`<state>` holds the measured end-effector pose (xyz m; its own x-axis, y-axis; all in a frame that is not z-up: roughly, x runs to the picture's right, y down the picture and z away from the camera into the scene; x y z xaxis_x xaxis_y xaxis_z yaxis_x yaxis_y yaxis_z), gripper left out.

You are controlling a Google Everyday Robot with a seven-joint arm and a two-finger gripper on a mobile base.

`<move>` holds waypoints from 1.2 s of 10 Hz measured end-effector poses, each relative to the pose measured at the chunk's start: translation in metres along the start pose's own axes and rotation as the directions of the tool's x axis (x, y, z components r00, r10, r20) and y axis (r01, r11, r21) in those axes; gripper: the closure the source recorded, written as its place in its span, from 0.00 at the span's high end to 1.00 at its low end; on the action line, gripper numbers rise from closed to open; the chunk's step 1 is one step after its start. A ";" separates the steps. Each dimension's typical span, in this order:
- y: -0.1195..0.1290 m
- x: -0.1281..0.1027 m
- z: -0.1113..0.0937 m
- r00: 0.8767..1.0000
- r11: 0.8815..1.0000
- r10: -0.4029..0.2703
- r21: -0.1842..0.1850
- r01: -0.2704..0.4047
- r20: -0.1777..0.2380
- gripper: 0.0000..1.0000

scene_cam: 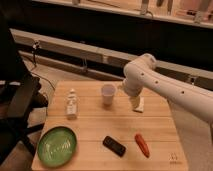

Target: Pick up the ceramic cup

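Robot test lab: wooden table (95, 127), dark railed backdrop (65, 47), arm's (165, 87) tool (136, 102) near the ceramic cup (108, 93).

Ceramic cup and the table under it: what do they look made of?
The ceramic cup looks like matte ceramic, possibly plastic: pale, even surface, no gloss. The table looks like light wood with a satin finish: parallel plank seams show. The gripper hangs well above the table near the cup, not touching it.

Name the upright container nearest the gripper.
The small pale grey-white handleless ceramic cup, standing near the gripper; the small white labelled bottle stands farther off, beyond the cup.
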<state>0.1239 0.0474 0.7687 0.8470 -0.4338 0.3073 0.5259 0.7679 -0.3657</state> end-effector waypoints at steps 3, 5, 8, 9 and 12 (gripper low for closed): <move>-0.004 0.000 0.006 1.000 1.000 -0.027 0.000 0.027 0.008 0.80; -0.008 -0.004 0.009 0.998 0.999 -0.054 -0.001 0.054 0.016 0.80; -0.010 -0.005 0.013 0.997 0.998 -0.069 0.001 0.069 0.019 0.80; -0.013 -0.007 0.016 0.996 0.996 -0.087 0.000 0.087 0.023 0.80; -0.016 -0.009 0.022 0.993 0.993 -0.115 0.001 0.115 0.031 0.80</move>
<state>0.1065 0.0495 0.7907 0.7782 -0.5045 0.3740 0.6198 0.7132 -0.3275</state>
